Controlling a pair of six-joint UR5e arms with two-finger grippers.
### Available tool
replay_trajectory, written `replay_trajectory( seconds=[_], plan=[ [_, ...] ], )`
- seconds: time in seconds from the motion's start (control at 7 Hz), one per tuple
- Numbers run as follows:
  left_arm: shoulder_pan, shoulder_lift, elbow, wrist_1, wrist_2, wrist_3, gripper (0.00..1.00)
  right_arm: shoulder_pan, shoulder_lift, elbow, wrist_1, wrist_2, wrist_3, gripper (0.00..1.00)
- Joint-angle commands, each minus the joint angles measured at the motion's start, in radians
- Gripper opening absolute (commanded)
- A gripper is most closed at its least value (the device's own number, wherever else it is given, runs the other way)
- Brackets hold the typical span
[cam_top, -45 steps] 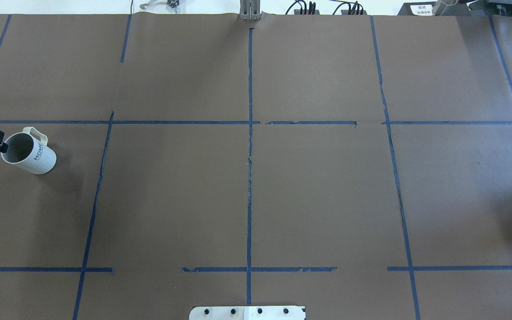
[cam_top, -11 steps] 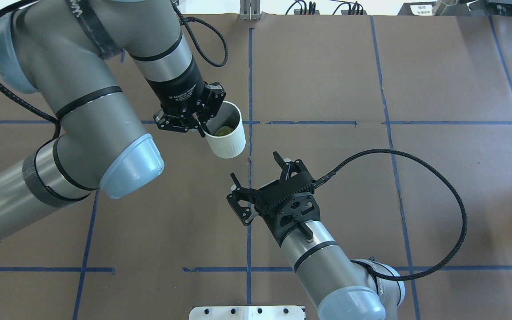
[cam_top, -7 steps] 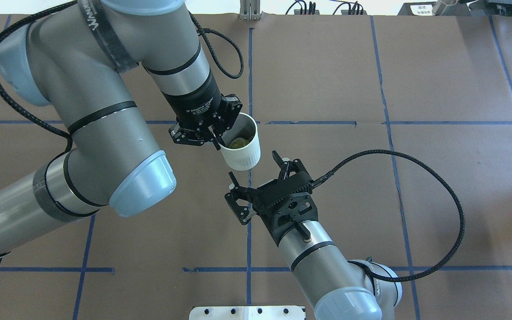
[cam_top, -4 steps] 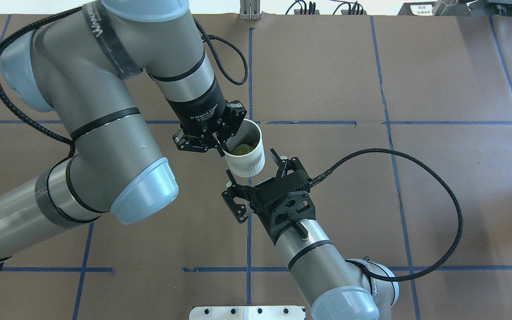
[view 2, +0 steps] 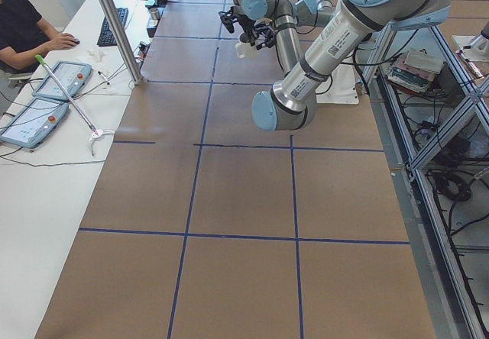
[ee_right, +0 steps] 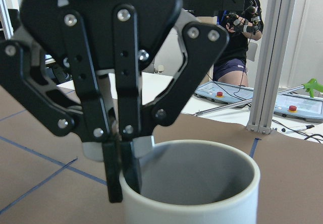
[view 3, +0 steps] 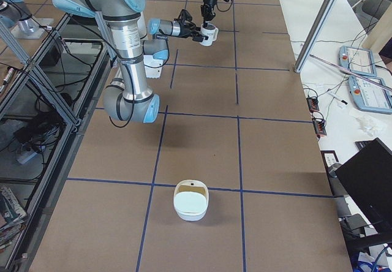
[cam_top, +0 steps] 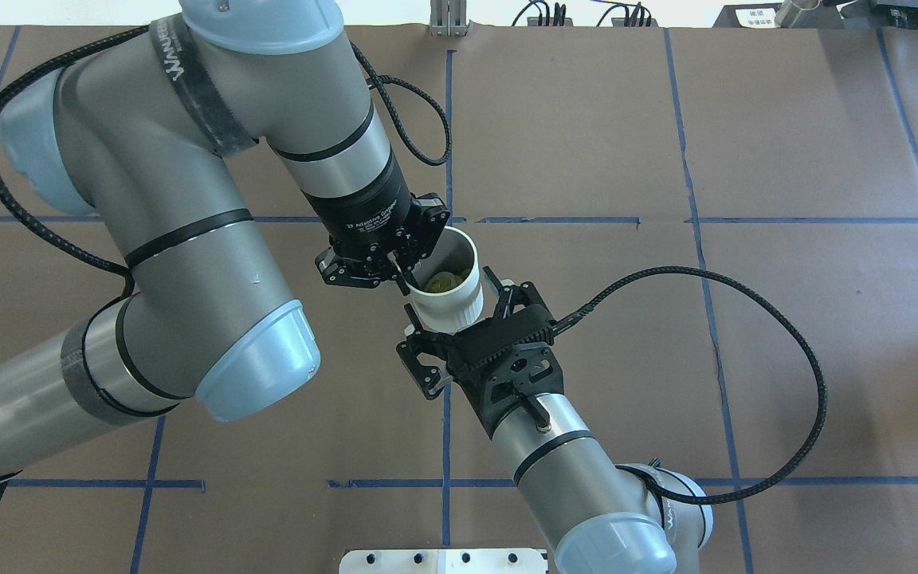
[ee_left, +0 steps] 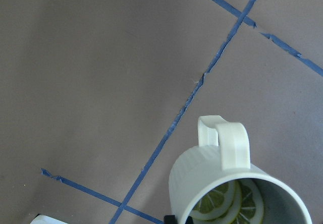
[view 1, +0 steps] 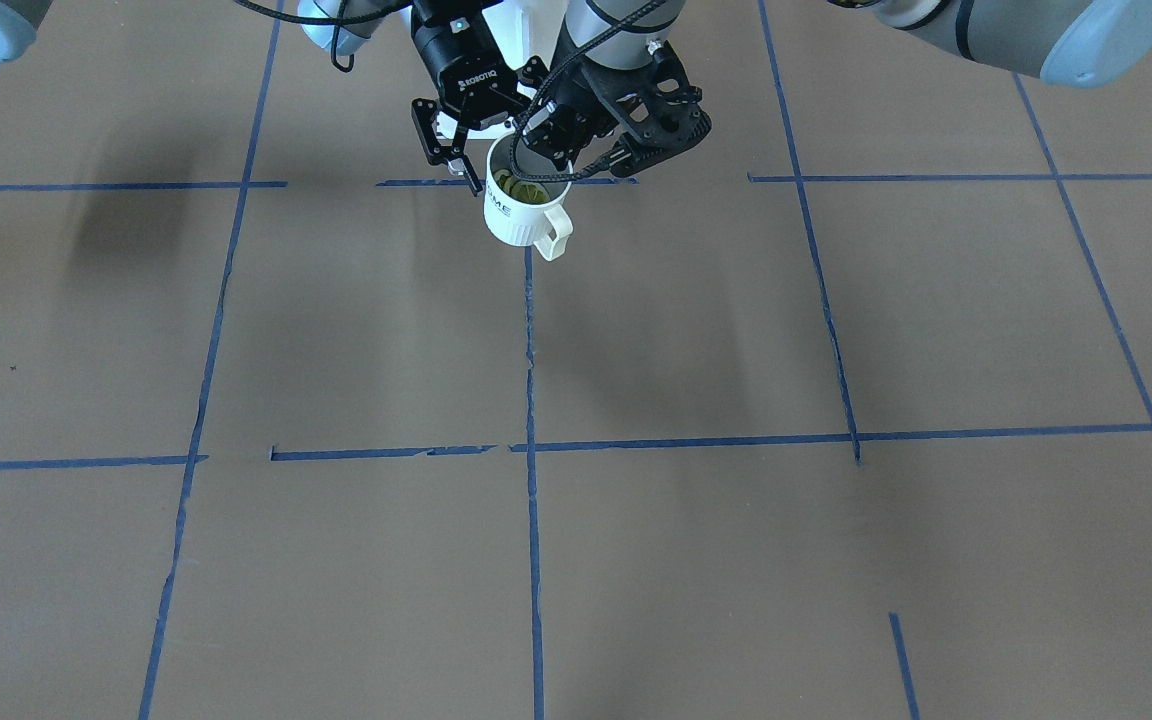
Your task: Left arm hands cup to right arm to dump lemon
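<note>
The white cup point(cam_top: 453, 309) hangs above the table's middle, upright, with its handle toward the operators' side point(view 1: 554, 240). Yellow-green lemon slices point(cam_top: 443, 281) lie inside it and also show in the left wrist view point(ee_left: 227, 204). My left gripper point(cam_top: 403, 279) is shut on the cup's rim, one finger inside and one outside, as the right wrist view shows point(ee_right: 123, 183). My right gripper point(cam_top: 451, 317) is open, with its fingers point(cam_top: 499, 288) on either side of the cup's lower body. I cannot tell whether they touch it.
A white bowl point(view 3: 191, 200) stands on the table toward the robot's right end. A white mount plate point(cam_top: 443, 561) sits at the near edge. An operator point(view 2: 23, 26), pendants and an aluminium post point(view 2: 114, 26) are along the far side.
My left arm carried the cup from the far left to the middle and down-right, in between my right gripper's open fingers. The right gripper edged toward the cup.
</note>
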Motion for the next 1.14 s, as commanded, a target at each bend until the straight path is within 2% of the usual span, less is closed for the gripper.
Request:
replay_trajectory(
  seconds=[0.0, 0.57, 0.71, 0.86, 1.0],
  plan=[
    [0.007, 0.003, -0.011, 0.002, -0.002, -0.003, 0.02, 0.000, 0.001, -0.002, 0.000, -0.001, 0.000, 1.00],
    [0.010, 0.003, -0.033, 0.000, -0.018, -0.015, 0.04, 0.002, 0.000, -0.010, -0.002, -0.004, 0.000, 1.00],
    [0.010, 0.003, -0.038, 0.000, -0.018, -0.015, 0.06, 0.002, 0.000, -0.036, 0.004, -0.005, 0.000, 0.99],
    [0.010, 0.003, -0.041, 0.000, -0.018, -0.015, 0.14, 0.002, 0.000, -0.041, 0.003, -0.010, -0.001, 0.75],
    [0.010, 0.004, -0.041, 0.000, -0.017, -0.015, 0.61, 0.002, 0.001, -0.039, 0.003, -0.008, -0.007, 0.46]
  ],
)
